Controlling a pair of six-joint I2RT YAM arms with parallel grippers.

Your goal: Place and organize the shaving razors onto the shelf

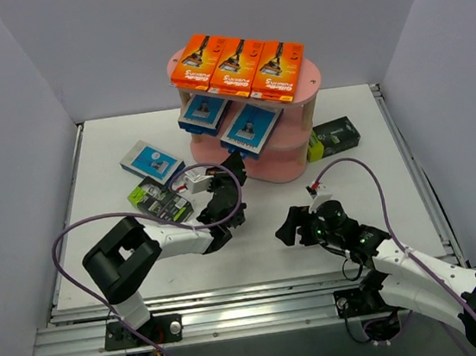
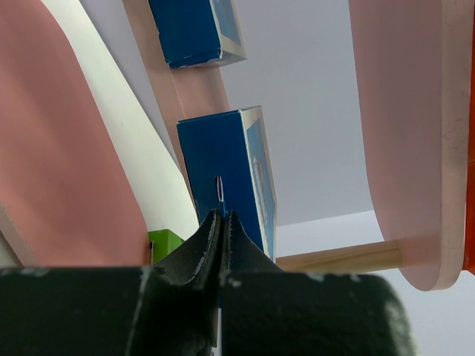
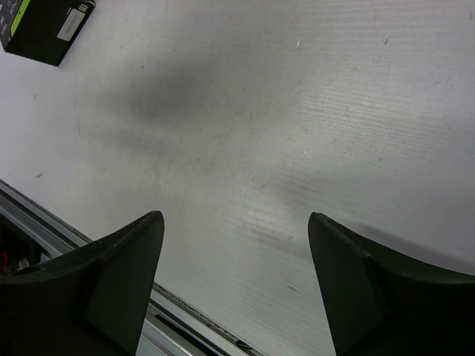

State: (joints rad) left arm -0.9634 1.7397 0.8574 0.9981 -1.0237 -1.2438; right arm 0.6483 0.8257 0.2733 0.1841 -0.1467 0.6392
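Table (image 1: 378, 187) white, both arms bolted at its near edge. Pink shelf (image 1: 313, 79) at back centre, three tiers on pale posts. Top board carries three orange packs (image 1: 235, 64) in a row, side by side. Middle tier holds two blue-and-white packs (image 1: 251, 129), both tilted and sticking out over the front rim.

Left gripper (image 1: 233, 168) is raised at the shelf front, left of centre. Its fingers are pressed together on the thin hang tab of the nearer blue pack. In the left wrist view the tips point at the end of the nearer blue pack (image 2: 223, 163), just under its hang slot.

Right gripper (image 1: 291, 223) hovers over bare table, right of centre, well apart from the shelf. Its fingers are spread and hold nothing.

Loose on the table: a third blue pack (image 1: 151, 161) left of the shelf, and a left black pack (image 1: 161, 201) with lime green just in front of it. A right black pack (image 1: 333, 138) lies beside the shelf's right end.
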